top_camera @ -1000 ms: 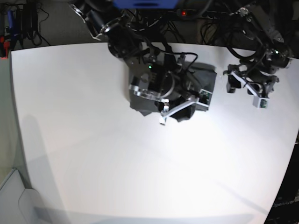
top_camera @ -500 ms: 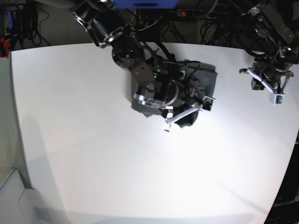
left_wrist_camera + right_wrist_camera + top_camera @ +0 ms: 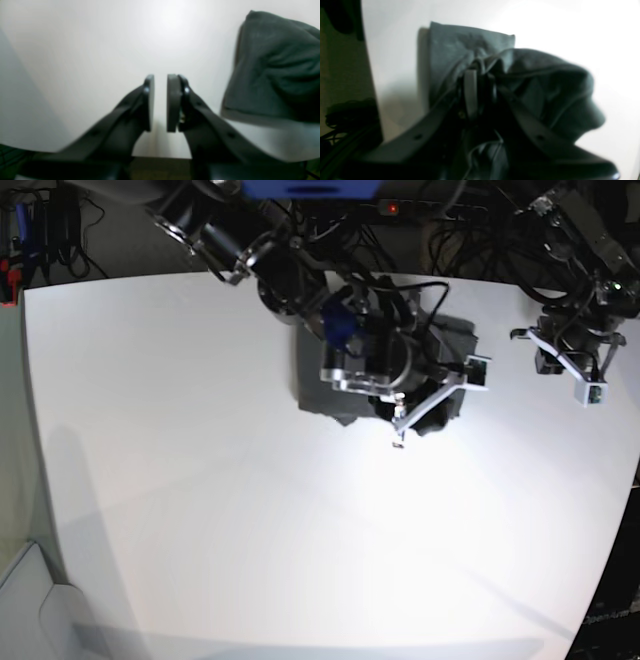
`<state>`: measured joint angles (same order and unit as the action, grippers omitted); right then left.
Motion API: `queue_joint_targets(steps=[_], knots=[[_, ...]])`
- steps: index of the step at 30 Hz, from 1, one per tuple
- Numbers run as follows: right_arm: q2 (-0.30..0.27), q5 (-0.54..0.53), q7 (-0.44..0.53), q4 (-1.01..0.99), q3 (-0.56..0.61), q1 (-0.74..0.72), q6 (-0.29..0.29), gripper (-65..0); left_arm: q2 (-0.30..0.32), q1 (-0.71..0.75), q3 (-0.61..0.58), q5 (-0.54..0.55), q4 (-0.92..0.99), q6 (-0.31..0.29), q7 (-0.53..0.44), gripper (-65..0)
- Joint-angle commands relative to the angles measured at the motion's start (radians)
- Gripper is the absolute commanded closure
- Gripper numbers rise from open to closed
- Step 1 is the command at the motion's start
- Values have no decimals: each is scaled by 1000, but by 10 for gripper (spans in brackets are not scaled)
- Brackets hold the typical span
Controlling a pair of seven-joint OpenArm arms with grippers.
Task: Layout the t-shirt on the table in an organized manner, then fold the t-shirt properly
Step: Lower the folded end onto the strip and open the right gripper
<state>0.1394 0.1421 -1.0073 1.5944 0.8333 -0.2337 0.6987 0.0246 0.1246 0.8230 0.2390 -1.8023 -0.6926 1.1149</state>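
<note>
The table (image 3: 200, 510) is a broad matte white top with rounded corners, bare over most of its area, with a bright glare near its middle. Beyond its far edge lies a dark floor tangled with black cables (image 3: 470, 240). The t-shirt (image 3: 445, 345) sits bunched in a dark heap near the far edge. The right tool (image 3: 480, 87) is buried in its folds, narrow, pinching cloth. The left tool (image 3: 160, 102) hovers over bare table near the far right corner, narrow, holding nothing.
</note>
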Motion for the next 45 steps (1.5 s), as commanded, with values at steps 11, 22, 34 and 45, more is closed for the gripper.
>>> queue_joint_targets(steps=[11, 22, 34, 45], knots=[[18, -5, 72, 13, 2, -76, -1, -207, 8, 7, -1, 20, 2, -5, -19, -90], [-10, 0, -21, 263, -165, -48, -1, -162, 19, 7, 8, 15, 71, -6, -29, -90], [-90, -5, -25, 255, -182, 89, -1, -38, 85, 7, 9, 23, 37, -6, -17, -90], [-74, -5, 176, -68, -139, 26, -1, -38, 44, -3, -3, 26, -61, -6, 67, -90]])
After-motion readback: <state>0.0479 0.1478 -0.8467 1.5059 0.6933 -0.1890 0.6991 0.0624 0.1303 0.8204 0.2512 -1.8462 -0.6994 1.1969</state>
